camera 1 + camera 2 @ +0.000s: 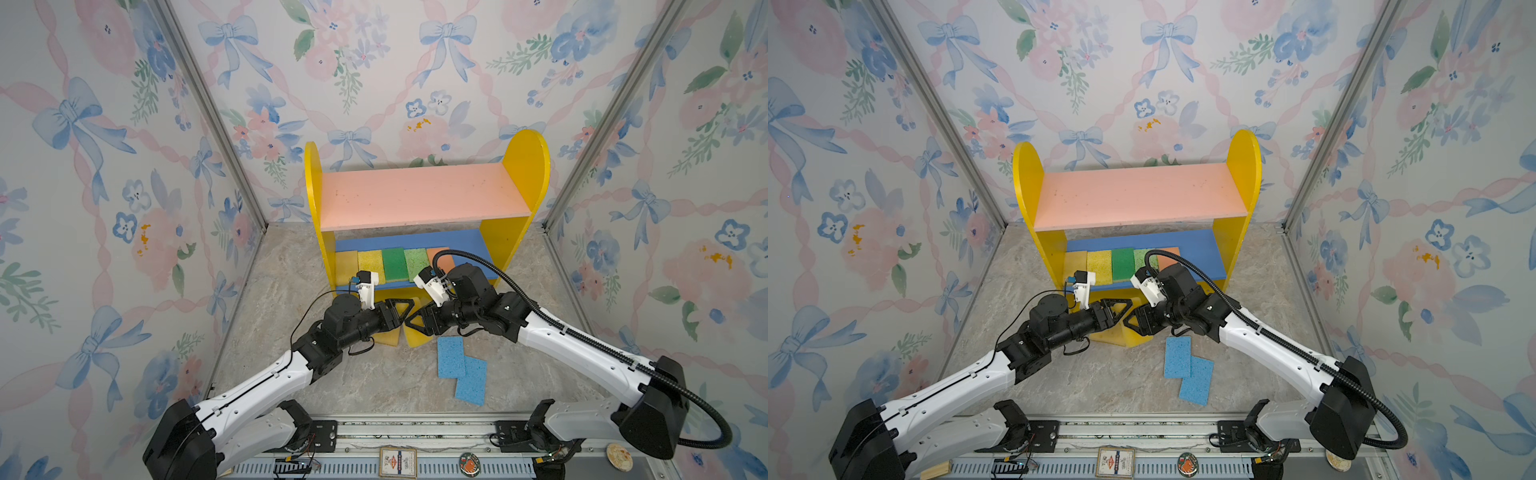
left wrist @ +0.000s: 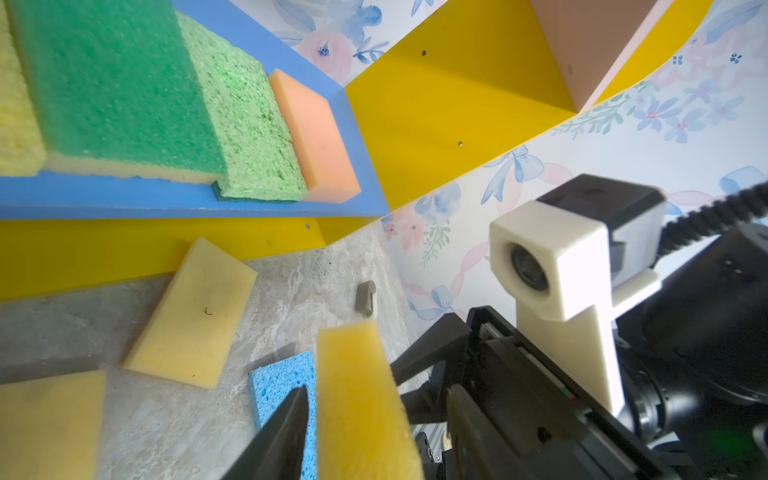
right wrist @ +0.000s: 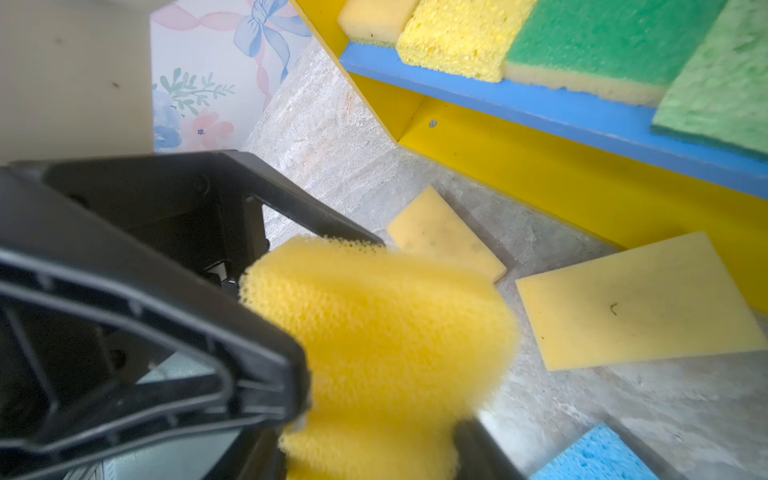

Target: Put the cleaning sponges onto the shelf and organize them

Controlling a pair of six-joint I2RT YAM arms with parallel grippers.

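In both top views the shelf [image 1: 525, 166] stands against the back wall at frame centre. Its blue lower board [image 1: 465, 239] carries a row of five sponges [image 1: 395, 264], side by side from the left panel, with bare board showing right of the orange end piece. The left gripper [image 1: 404, 315] and right gripper [image 1: 415, 322] meet tip to tip just below the shelf's front edge, above the held yellow sponge [image 1: 417, 337]. Two blue sponges [image 1: 451, 357] lie overlapped on the floor [image 1: 374, 386] at lower centre, with open floor to their left and right. In the left wrist view the held yellow sponge [image 2: 361, 399] stands on edge at bottom centre between the left gripper's fingers [image 2: 286, 432]. One finger lies against its face, and contact on the far side cannot be determined. Two pale yellow sponges [image 2: 191, 311] lie flat near the yellow base strip [image 2: 124, 249]. In the right wrist view the right gripper [image 3: 370, 453], partly closed, pinches the held yellow sponge [image 3: 374, 332] at the bottom edge.
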